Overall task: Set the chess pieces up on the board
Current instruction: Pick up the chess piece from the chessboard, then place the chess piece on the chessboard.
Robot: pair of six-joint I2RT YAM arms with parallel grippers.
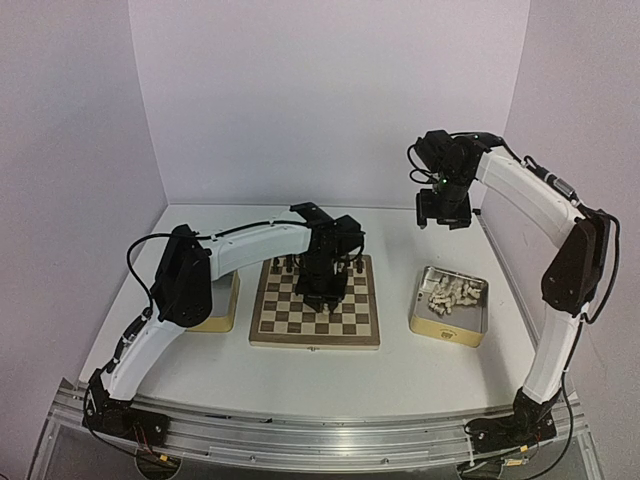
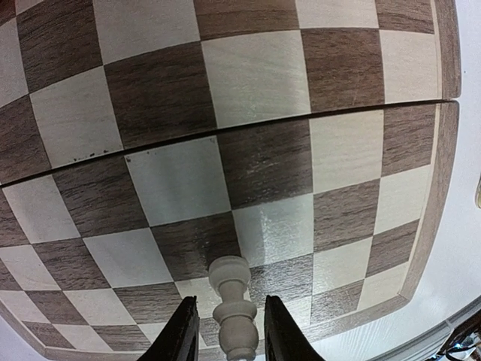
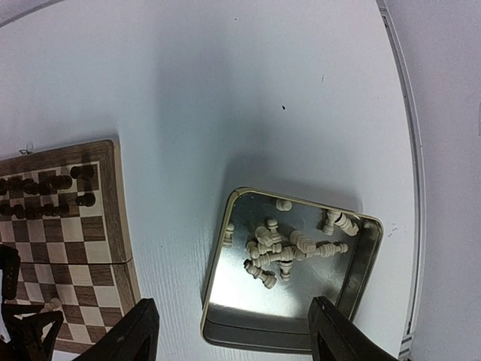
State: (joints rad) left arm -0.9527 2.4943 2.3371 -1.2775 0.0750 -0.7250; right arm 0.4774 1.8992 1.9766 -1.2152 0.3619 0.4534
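Observation:
The board (image 1: 300,318) lies in the middle of the table, with dark figures (image 1: 300,264) lined along its far rows. My left gripper (image 1: 322,292) hangs low over it, partly open around one cream-white chess piece (image 2: 231,301). In the left wrist view the piece's flat base points at the board's squares (image 2: 263,75), near the rim. The other white chess pieces (image 3: 289,248) lie jumbled in a metal tin (image 3: 218,263) right of the board. My right gripper (image 3: 233,331) is open and empty, held high above that tin (image 1: 420,318).
A second tin with yellowish sides (image 1: 222,312) sits left of the board, partly under my left arm. White walls close in the table at the back and both sides. The table's right edge (image 3: 409,188) runs close to the tin.

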